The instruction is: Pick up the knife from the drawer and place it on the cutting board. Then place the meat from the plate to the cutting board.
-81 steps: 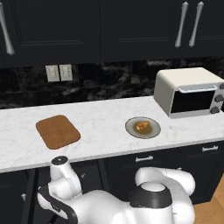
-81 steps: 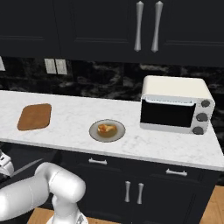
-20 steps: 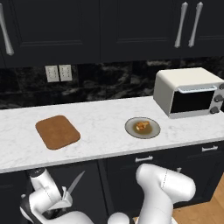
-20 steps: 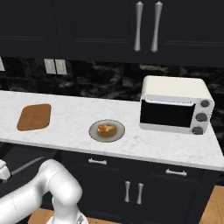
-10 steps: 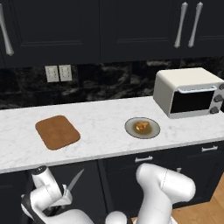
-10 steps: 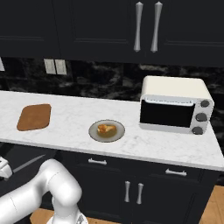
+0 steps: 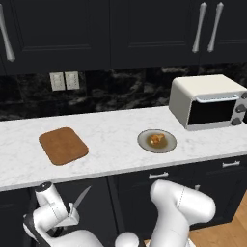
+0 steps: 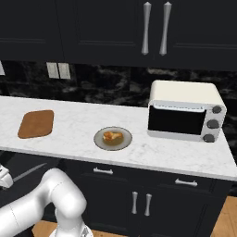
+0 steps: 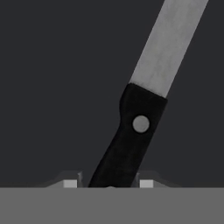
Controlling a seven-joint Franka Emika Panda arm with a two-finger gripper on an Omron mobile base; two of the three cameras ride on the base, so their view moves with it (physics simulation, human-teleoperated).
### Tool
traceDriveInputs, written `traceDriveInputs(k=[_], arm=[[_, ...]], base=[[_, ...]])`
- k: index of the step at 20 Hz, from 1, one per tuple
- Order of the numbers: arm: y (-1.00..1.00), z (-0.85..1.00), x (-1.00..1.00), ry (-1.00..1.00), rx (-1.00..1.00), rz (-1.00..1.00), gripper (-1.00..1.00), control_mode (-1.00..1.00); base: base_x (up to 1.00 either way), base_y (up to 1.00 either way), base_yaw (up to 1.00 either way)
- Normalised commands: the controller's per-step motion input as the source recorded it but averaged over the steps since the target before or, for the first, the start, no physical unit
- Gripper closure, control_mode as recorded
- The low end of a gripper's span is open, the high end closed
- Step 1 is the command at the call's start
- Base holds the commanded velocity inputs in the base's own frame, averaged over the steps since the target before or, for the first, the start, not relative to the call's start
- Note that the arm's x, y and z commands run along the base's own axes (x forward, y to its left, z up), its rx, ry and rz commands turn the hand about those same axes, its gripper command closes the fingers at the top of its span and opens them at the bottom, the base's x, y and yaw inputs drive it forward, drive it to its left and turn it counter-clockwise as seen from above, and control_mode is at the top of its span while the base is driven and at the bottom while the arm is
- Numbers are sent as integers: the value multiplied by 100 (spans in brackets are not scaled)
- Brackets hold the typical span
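Holding knife (image 9: 144,100) clamped in claw (image 9: 109,186), below table (image 7: 120,140); cutting board (image 7: 63,145) bare, meat (image 7: 156,139) on plate (image 7: 144,144).

On the counter (image 7: 111,140) the board (image 7: 63,145) lies at the left, the plate (image 7: 157,141) near the middle with the meat (image 7: 156,139) on it, and the oven (image 7: 208,101) at the right. Below the counter edge, the knife (image 7: 81,198) sits in the gripper (image 7: 72,211), before the board.

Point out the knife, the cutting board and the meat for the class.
knife (image 9: 141,124): hand view, black handle at its rivet.
cutting board (image 7: 63,145): left base view, board's middle.
meat (image 7: 156,139): left base view, chunk's top.
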Motion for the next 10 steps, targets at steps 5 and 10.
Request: traceDriveInputs(k=[5,10], arm=[[0,9,-31,0,0,0,100,-100],[-15,53,-71,2,1,6,100,-100]], base=[[0,0,0],[0,0,0]])
